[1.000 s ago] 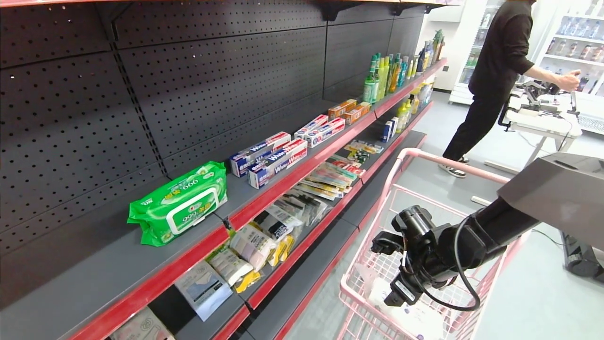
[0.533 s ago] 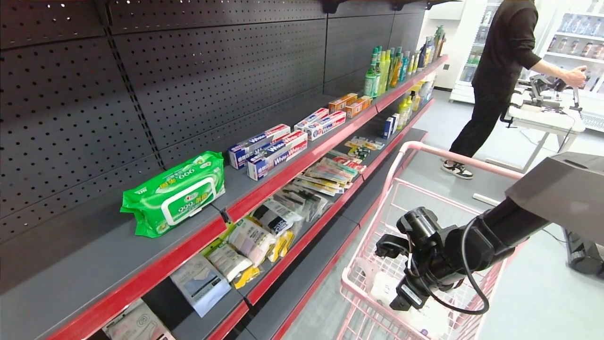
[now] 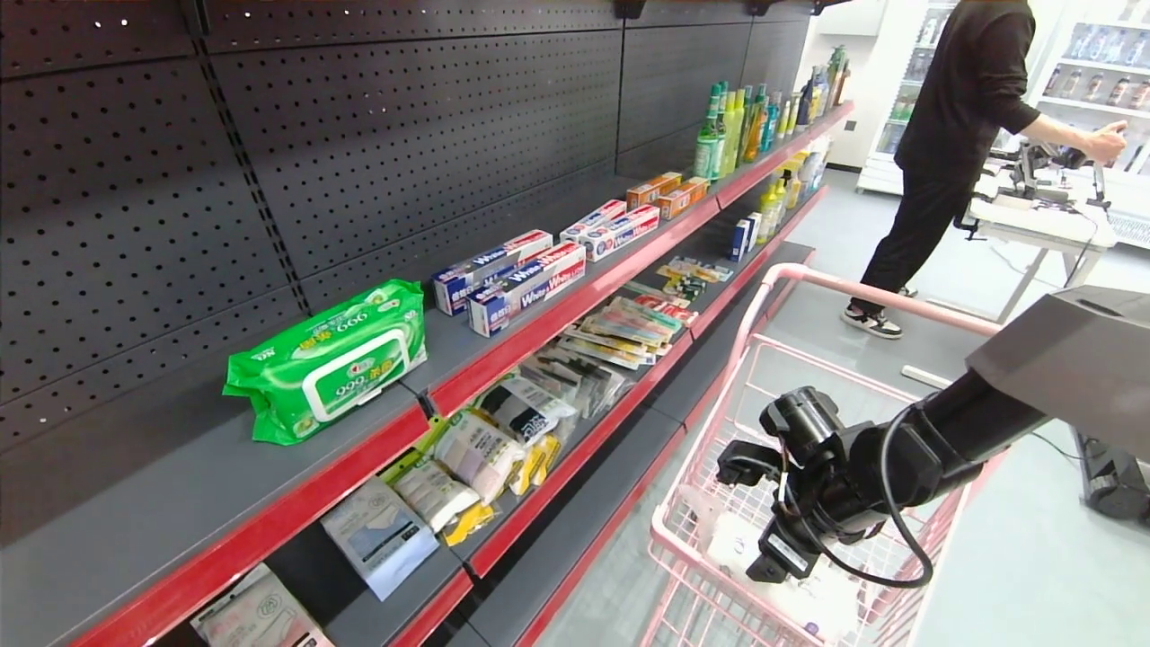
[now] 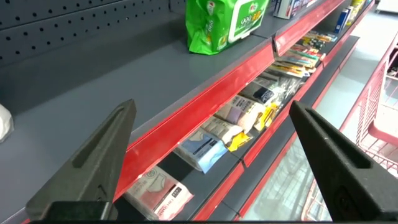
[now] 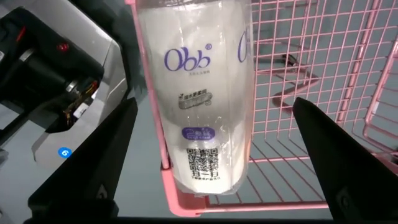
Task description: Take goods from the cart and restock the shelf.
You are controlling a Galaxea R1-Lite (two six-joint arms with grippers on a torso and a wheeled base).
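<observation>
Right wrist view: the right gripper (image 5: 214, 101), spread wide, frames the white roll pack (image 5: 193, 74) in the cart (image 5: 142, 62), not touching.

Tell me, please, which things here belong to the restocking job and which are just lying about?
Job in hand: pink cart; white wrapped pack in it; grey shelf; right gripper, open, facing the pack.
Just lying about: green wipes pack; toothpaste boxes; bottles; packets on the lower shelf.

White pack (image 5: 196, 93) top cut off at the edge, far bottles (image 3: 732, 135) too small to identify
</observation>
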